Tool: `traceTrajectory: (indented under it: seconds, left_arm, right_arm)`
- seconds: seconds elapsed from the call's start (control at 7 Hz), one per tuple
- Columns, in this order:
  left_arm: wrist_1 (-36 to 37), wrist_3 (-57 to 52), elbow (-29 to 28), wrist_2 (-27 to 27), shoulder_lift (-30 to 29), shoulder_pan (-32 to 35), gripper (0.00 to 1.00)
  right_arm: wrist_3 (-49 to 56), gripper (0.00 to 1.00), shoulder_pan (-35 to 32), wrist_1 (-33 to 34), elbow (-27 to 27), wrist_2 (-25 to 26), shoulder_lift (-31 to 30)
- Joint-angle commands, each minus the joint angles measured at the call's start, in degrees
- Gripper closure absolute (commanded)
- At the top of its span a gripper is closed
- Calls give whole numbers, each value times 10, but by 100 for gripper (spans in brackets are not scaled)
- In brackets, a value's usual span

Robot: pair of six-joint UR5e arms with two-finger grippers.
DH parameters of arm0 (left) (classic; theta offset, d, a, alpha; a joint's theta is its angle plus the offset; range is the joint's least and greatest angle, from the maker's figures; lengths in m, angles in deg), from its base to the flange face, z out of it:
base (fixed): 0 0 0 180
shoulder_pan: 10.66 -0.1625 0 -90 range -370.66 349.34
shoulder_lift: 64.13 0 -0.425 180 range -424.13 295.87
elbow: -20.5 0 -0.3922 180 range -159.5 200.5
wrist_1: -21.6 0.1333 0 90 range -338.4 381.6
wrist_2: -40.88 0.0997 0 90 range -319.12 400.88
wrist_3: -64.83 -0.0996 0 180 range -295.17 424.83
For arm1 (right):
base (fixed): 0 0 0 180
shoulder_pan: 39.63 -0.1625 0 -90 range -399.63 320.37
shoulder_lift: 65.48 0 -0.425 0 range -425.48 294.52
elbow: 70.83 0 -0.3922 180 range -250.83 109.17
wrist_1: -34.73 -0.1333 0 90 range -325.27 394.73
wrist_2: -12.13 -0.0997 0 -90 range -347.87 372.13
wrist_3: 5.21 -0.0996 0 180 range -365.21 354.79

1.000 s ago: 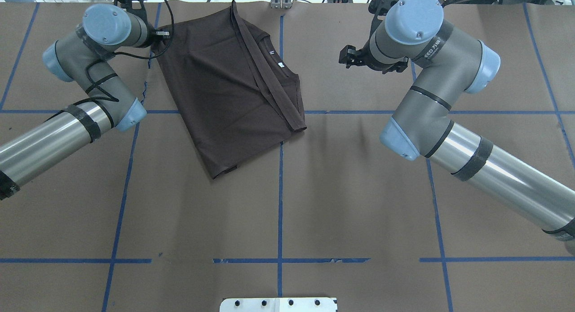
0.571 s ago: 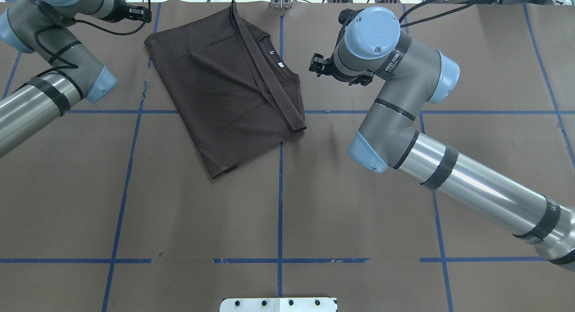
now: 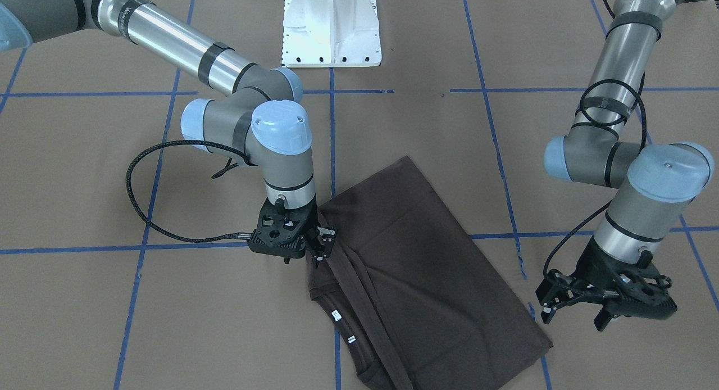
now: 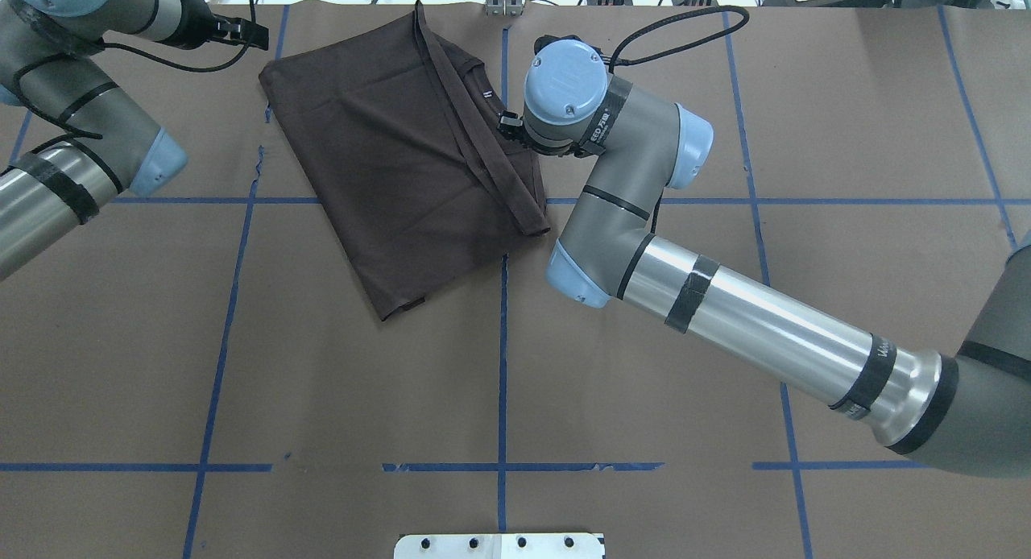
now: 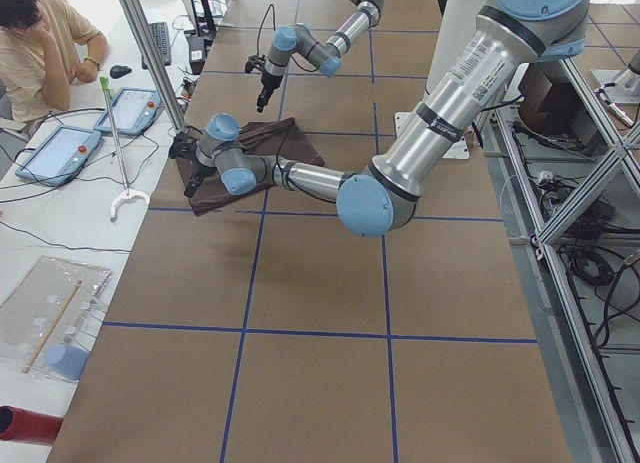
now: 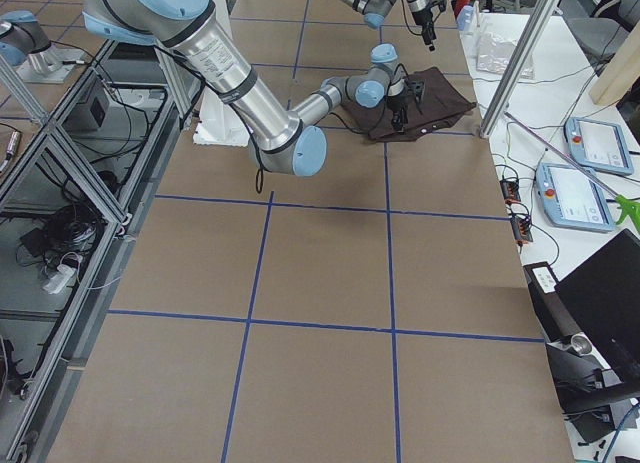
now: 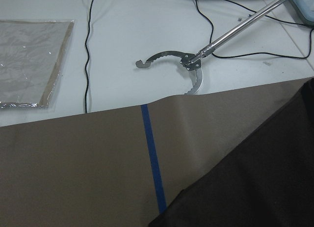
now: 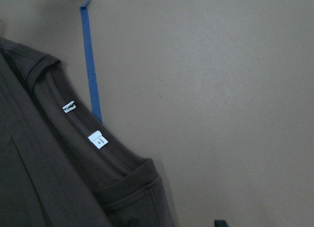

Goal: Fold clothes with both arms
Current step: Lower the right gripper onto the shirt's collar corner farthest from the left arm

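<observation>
The dark brown T-shirt (image 4: 403,156) lies partly folded on the table, a sleeve strip laid across it and white neck tags (image 8: 97,139) showing at the collar. My right gripper (image 3: 321,245) hangs open just over the shirt's shoulder edge beside the collar; only the fingertips show at the bottom of the right wrist view, with the shoulder corner between them. My left gripper (image 3: 574,318) is open and empty, a little off the shirt's far corner (image 3: 545,345). The left wrist view shows that corner (image 7: 265,188) and no fingers.
Blue tape lines (image 4: 503,341) grid the brown table cover. The white pedestal base (image 3: 331,27) stands at the robot's side. Past the far table edge lie a metal grabber tool (image 7: 196,65) and a foil sheet (image 7: 29,60). A person (image 5: 40,43) sits beside tablets (image 5: 60,148).
My right arm has swung left until its gripper is over the shirt's collar edge. My left arm has pulled back, left and away from the shirt's corner. The shirt has not moved.
</observation>
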Motion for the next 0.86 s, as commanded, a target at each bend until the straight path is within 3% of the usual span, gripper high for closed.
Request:
traceTrajectory:
  seconds: [0.0,0.29,0.71]
  left_arm:
    - [-1,5,1,0,2,-9,0]
    - [-1,5,1,0,2,-10,0]
    - [-1,5,1,1,2,-14,0]
  right_arm:
    - [0,43,9,-11,-56,11,34]
    - [0,44,15,-54,-92,16,41]
    - [2,45,18,-53,-94,24,36]
